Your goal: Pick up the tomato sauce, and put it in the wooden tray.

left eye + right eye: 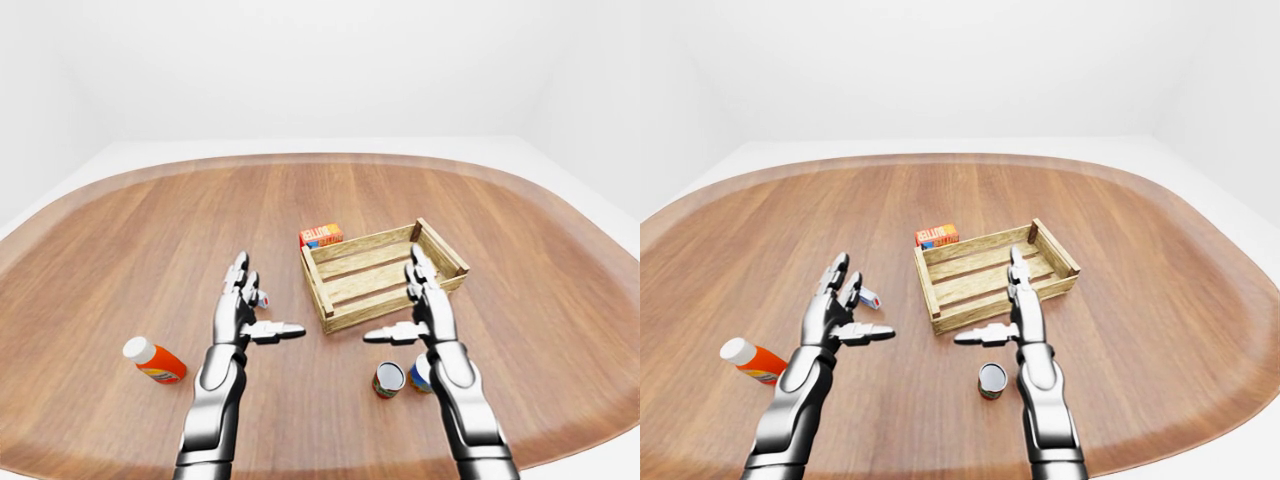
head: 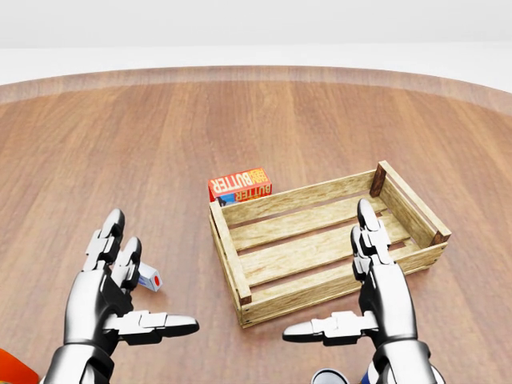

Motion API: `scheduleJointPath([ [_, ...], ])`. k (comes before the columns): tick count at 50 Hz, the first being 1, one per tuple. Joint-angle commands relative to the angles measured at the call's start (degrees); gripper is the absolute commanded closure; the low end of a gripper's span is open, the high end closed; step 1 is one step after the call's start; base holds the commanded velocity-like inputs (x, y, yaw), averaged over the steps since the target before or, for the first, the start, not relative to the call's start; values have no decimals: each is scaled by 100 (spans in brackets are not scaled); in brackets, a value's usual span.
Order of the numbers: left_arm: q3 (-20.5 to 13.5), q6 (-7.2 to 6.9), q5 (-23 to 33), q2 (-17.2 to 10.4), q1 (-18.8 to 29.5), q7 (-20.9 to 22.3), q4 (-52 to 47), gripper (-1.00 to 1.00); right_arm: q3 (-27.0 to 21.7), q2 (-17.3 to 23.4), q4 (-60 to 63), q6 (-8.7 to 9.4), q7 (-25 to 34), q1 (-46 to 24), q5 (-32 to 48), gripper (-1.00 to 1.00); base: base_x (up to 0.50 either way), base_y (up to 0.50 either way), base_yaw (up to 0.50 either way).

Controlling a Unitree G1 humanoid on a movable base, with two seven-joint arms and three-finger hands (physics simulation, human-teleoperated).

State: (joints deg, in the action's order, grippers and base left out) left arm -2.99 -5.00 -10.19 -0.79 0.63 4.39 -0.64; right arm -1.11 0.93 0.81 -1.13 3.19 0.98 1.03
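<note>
Left-eye view: two cans stand on the table (image 1: pixel 120 250) toward the bottom edge from the wooden tray (image 1: pixel 384 275). One has a dark open-looking top and a red-and-green label (image 1: pixel 388 379); I take this for the tomato sauce, though the label is too small to read. The blue can (image 1: pixel 420 372) stands just beside it, half hidden by the right forearm. The right hand (image 1: pixel 428 312) hovers between tray and cans, fingers spread, holding nothing, thumb pointing toward the left hand (image 1: pixel 238 312), also spread and empty. The sauce can stands upright, axis vertical, below and slightly left of the right palm, much nearer that hand than the other. An orange bottle (image 1: pixel 155 361) stands upright well to the tray's left; a butter box (image 1: pixel 322 235) touches the tray's far corner. Head view: the tray's slats (image 2: pixel 320 240) are bare; a small white box (image 2: pixel 148 279) sits just beside the left fingers (image 2: pixel 108 232); the cans barely show at the bottom edge. Right-eye view: the dark-topped can (image 1: pixel 991 380) stands clear to the left of the right wrist, on the thumb's side. My judgement: the right hand must draw toward the robot and drop to take it.
</note>
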Motion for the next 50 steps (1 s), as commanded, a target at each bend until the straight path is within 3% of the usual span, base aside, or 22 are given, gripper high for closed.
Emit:
scheduleJointPath([
  [1, -18, 0, -82, 0, 4, 3, -53, -100, 134, 69, 369, -355, -306, 113, 760, -100, 0, 0, 0],
  [4, -14, 0, -75, -2, 4, 5, -46, -100, 107, 31, 654, -387, -440, 136, 1021, -100, 0, 0, 0],
  [6, -8, 0, -55, -5, 3, 7, -32, -100, 138, 12, 930, -233, -324, 216, 1004, -100, 0, 0, 0],
  [13, -6, 0, -56, -3, -3, 11, -40, -100, 71, 49, 1433, -165, -436, 236, 1341, -100, 0, 0, 0],
  [16, 1, 0, -51, 0, -18, 17, -56, -100, 10, -42, 1781, 27, -244, 427, 924, -100, 0, 0, 0],
  [18, 3, 0, -46, 1, -22, 20, -57, -100, -5, -10, 1879, 53, -254, 427, 953, -100, 0, 0, 0],
  [21, 6, 0, -34, 1, -27, 20, -59, -100, 34, -3, 1901, -120, -371, 453, 1154, -100, 0, 0, 0],
  [22, 6, 0, -30, 2, -28, 19, -58, -100, 161, 69, 2048, 191, -203, 558, 1438, -100, 0, 0, 0],
  [23, 6, 0, -31, 3, -31, 21, -61, -100, 267, 187, 2014, -75, -161, 667, 1826, -100, 0, 0, 0],
  [26, 9, 0, -23, 3, -36, 23, -64, -100, 241, 229, 1953, -236, -168, 696, 2560, -100, 0, 0, 0],
  [31, 12, 0, -9, 3, -36, 29, -52, -100, 23, 220, 2519, -145, 166, 807, 3298, -100, 0, 0, 0],
  [36, 14, 0, -6, 5, -40, 33, -52, -100, 114, 264, 2609, -344, 310, 992, 4185, -100, 0, 0, 0],
  [40, 14, 0, -4, 4, -35, 32, -46, -100, 133, 227, 2797, -387, 414, 1046, 4610, -100, 0, 0, 0],
  [50, 17, 0, 0, 4, -40, 38, -59, -100, 81, 192, 2735, -387, 489, 1124, 4806, -100, 0, 0, 0],
])
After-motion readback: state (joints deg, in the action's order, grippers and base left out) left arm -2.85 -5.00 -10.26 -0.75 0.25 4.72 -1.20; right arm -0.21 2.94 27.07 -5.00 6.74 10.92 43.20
